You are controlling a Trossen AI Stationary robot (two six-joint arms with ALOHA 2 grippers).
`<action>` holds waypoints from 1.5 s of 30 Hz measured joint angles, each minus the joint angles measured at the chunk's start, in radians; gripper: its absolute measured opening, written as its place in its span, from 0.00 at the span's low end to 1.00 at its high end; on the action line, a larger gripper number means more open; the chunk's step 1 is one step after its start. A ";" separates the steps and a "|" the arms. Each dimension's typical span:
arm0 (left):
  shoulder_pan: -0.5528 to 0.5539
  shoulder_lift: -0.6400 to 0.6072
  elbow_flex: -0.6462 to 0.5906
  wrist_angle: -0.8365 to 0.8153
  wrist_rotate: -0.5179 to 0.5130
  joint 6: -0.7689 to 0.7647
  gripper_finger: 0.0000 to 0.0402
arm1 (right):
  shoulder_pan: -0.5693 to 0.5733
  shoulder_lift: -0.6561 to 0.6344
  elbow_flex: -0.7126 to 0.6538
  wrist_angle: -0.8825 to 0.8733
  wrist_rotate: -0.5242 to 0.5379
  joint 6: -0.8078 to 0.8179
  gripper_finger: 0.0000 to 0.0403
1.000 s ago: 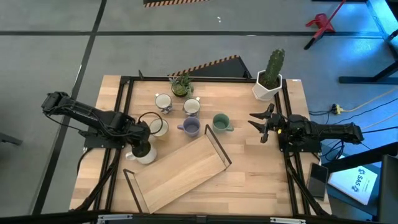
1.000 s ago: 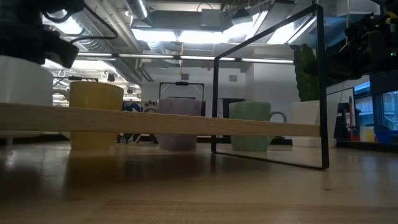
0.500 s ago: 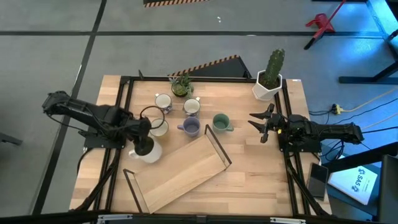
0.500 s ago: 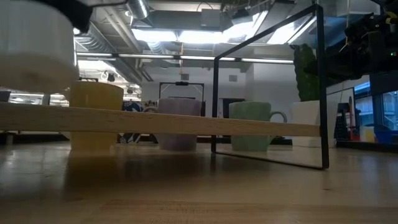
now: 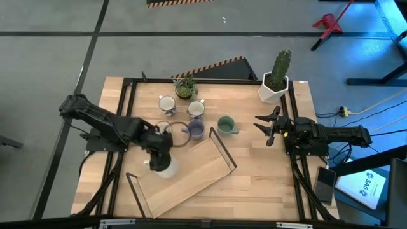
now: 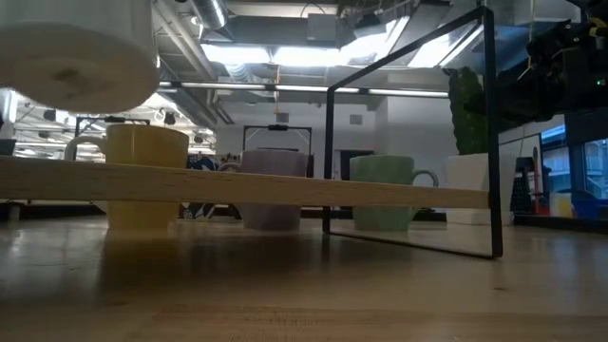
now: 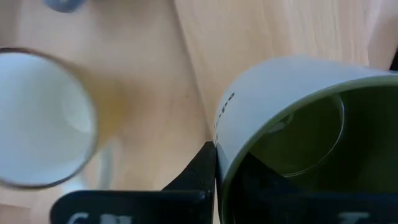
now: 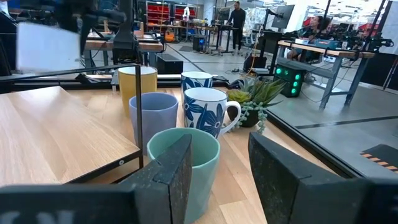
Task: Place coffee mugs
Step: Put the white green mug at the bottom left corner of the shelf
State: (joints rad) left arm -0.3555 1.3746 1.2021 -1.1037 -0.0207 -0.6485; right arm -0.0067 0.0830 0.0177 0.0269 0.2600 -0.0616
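The tabletop [image 5: 267, 178] carries a wooden tray [image 5: 191, 175] with wire end frames. Above its left edge, the left tool [image 5: 156, 147] is clamped on a white mug [image 5: 163, 167], lifted clear. Lower it level, well inside the edge, before letting go. The right tool [image 5: 266, 129] waits spread apart by the teal mug [image 5: 224, 124].

Cactus pot [image 5: 273, 88], small plant [image 5: 185, 87], wooden tray [image 5: 191, 175]
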 joint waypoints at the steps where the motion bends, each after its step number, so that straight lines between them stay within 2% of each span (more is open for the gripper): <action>1: -0.014 0.027 0.011 0.000 0.004 -0.008 0.04 | 0.000 0.000 0.000 0.000 0.000 0.000 0.35; 4: -0.061 0.094 0.043 0.000 0.005 -0.044 0.04 | 0.000 0.000 0.000 0.000 -0.001 0.000 0.35; 8: -0.132 0.145 0.067 0.005 -0.015 -0.176 0.04 | 0.000 0.000 0.000 -0.001 -0.007 0.000 0.35; 14: -0.235 0.183 0.067 0.027 -0.032 -0.379 0.04 | 0.000 0.000 0.000 0.000 0.002 0.000 0.35; 23: -0.376 0.219 0.067 0.083 -0.057 -0.538 0.04 | 0.000 0.000 0.000 0.000 0.003 0.000 0.35; 31: -0.381 0.247 0.069 0.067 -0.074 -0.629 0.04 | 0.000 0.000 0.000 0.000 0.006 0.000 0.35; 41: -0.378 0.294 0.179 -0.013 -0.071 -0.676 0.04 | 0.000 0.000 0.000 0.000 0.006 -0.002 0.35; 45: -0.378 0.321 0.208 -0.008 -0.058 -0.685 0.04 | 0.000 0.000 0.000 0.000 0.002 -0.049 0.35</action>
State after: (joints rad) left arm -0.7338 1.6960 1.4097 -1.1112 -0.0789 -1.3334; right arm -0.0071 0.0830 0.0177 0.0272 0.2624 -0.1108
